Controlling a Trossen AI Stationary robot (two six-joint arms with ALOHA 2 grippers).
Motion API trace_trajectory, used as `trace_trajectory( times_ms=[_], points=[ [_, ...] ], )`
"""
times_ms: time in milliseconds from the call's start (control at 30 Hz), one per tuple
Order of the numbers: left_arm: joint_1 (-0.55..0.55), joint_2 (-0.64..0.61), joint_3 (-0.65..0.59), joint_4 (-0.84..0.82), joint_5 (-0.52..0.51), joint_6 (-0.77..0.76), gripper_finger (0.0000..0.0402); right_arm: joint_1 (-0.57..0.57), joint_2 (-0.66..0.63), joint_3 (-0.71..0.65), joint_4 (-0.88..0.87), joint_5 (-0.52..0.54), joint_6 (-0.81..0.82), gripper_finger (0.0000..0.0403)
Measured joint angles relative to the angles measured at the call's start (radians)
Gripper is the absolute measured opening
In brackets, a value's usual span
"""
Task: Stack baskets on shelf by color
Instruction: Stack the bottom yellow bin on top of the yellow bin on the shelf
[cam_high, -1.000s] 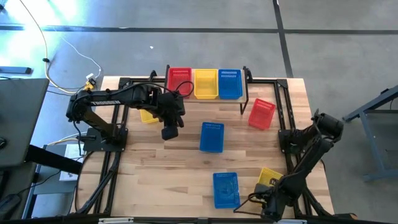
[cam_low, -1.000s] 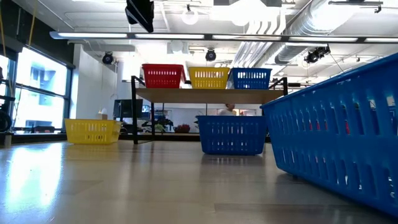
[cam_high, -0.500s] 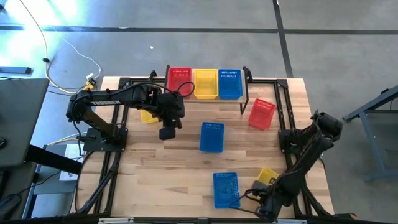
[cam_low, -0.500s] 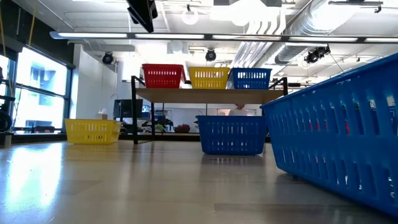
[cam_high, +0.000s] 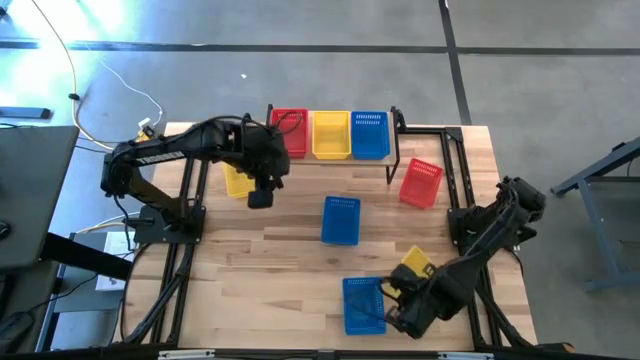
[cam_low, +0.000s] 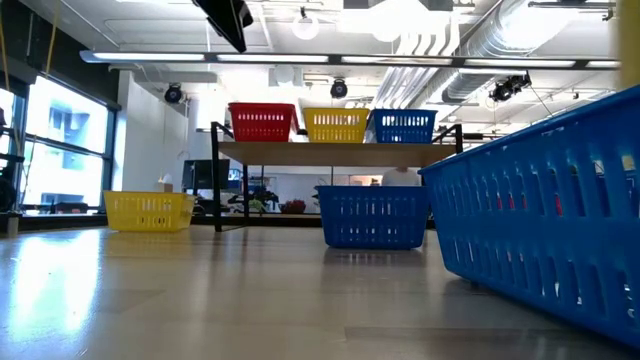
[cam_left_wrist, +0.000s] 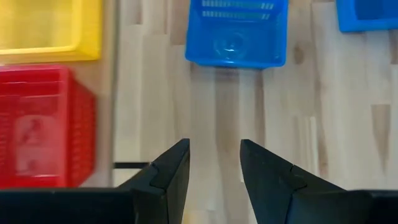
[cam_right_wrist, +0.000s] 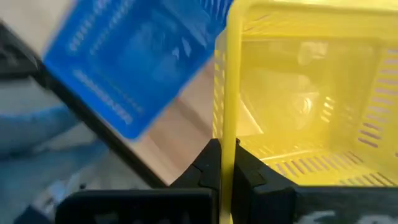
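Note:
On the shelf (cam_high: 392, 150) stand a red basket (cam_high: 290, 130), a yellow basket (cam_high: 331, 134) and a blue basket (cam_high: 369, 134), side by side on their bottoms. A yellow basket (cam_high: 237, 180), a red basket (cam_high: 421, 184) and two blue baskets (cam_high: 340, 220) (cam_high: 363, 304) rest on the table. My right gripper (cam_high: 398, 296) is shut on another yellow basket (cam_high: 414, 264) near the table's front right. My left gripper (cam_high: 260, 196) hangs open above the table, beside the left yellow basket, with nothing between its fingers (cam_left_wrist: 214, 168). My right gripper pinches the top rim of one wall (cam_right_wrist: 225, 134) of the yellow basket, one finger inside the basket and one outside. The fingers come from the table's near side, slanting. The basket's open top faces up, and it lies beyond the fingers, next to the near blue basket (cam_right_wrist: 130, 68).
Black frame rails (cam_high: 455, 190) run along the table's left and right sides. The shelf's black legs (cam_low: 216, 180) stand at the far edge. Bare wood lies between the centre blue basket and the left yellow basket (cam_low: 148, 210).
My right gripper has shut on the yellow basket's rim and carried it toward the table's left and far side, closer to the near blue basket. My left gripper has moved toward the table's far left, closer to the left yellow basket, still open.

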Motion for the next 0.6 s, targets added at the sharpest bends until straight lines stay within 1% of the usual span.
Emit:
trace_trajectory(
  times_ms=[167, 300, 433, 600],
  points=[
    [0.056, -0.028, 0.000, -0.002, -0.014, 0.034, 0.0131, -0.081, 0.000, 0.104, -0.128, 0.077, -0.068, 0.0000],
    [0.092, -0.038, 0.000, -0.021, -0.046, 0.051, 0.0131, -0.166, 0.000, 0.179, -0.191, 0.127, -0.174, 0.0000],
    [0.124, -0.038, 0.000, -0.043, -0.056, 0.053, 0.0131, -0.259, 0.000, 0.242, -0.218, 0.177, -0.304, 0.0000],
    [0.144, -0.038, 0.000, -0.049, -0.056, 0.052, 0.0131, -0.389, 0.000, 0.317, -0.230, 0.201, -0.511, 0.0000]
  ],
)
